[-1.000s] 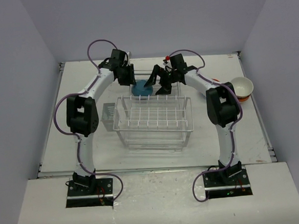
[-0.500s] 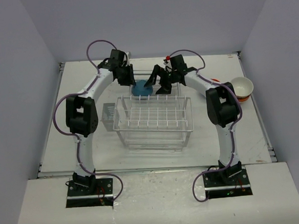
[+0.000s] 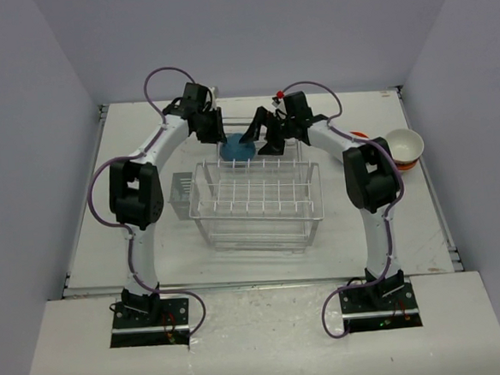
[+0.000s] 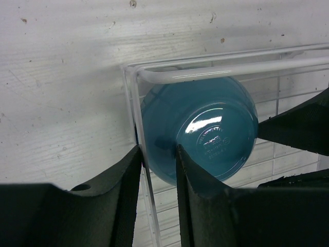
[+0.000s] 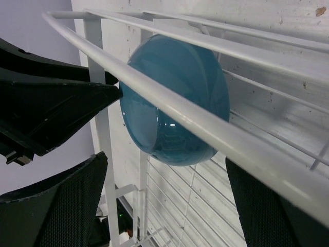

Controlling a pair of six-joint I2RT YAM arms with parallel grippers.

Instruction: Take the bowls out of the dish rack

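One rack (image 3: 256, 206) sits mid-table, one small cup (image 3: 180, 197) hooked on its left side. One bowl is in the rack: the blue bowl (image 4: 203, 134), standing on edge at the far-left corner just under the top rail, its foot turned to the left wrist camera. Both arms reach over to that far end. The left gripper (image 4: 158, 154) has its fingers drawn close together, straddling the rack's corner wire and the bowl's edge. Whether they actually pinch the bowl I cannot tell. The right gripper (image 3: 261, 141) is spread wide, one finger on each side of the bowl, touching nothing, with the top rail crossing in front of it. Off to the right, well apart from the rack, are two more bowls in one stack on the table (image 3: 151, 246): a cream bowl (image 3: 404, 142) nested in an orange bowl (image 3: 407, 164). An orange sliver (image 3: 359, 133) peeks from behind the right arm — too little to name.
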